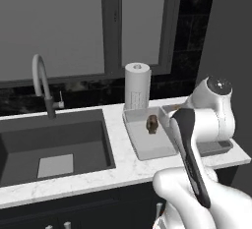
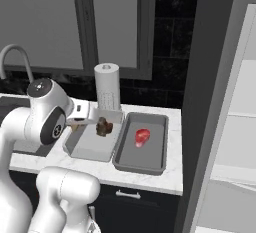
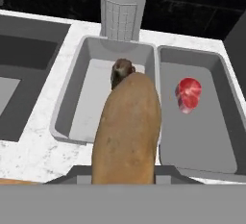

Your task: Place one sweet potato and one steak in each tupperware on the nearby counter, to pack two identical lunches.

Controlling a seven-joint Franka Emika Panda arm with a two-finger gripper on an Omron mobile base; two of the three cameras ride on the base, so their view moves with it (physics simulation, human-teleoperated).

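My gripper [image 2: 80, 121] is shut on a sweet potato [image 3: 127, 131], an orange-brown tuber that juts forward in the hand view and hides the fingertips. It hangs above the near right side of the lighter grey tupperware [image 3: 89, 107], [image 2: 95, 144], [image 1: 150, 147]. A dark brown lumpy steak [image 3: 121, 69], [image 1: 152, 124], [image 2: 103, 126] lies at that tray's far end. Beside it on the right, the darker grey tupperware [image 3: 206, 136], [image 2: 150, 152] holds a bright red steak [image 3: 188, 93], [image 2: 142, 137]. Both trays rest on the white marbled counter [image 1: 118, 174].
A paper towel roll [image 1: 137, 85], [image 3: 124, 6] stands just behind the lighter tray. The dark sink basin [image 1: 54, 144] with its curved faucet [image 1: 42, 83] lies to the left. A tall dark panel [image 2: 210, 102] borders the counter on the right.
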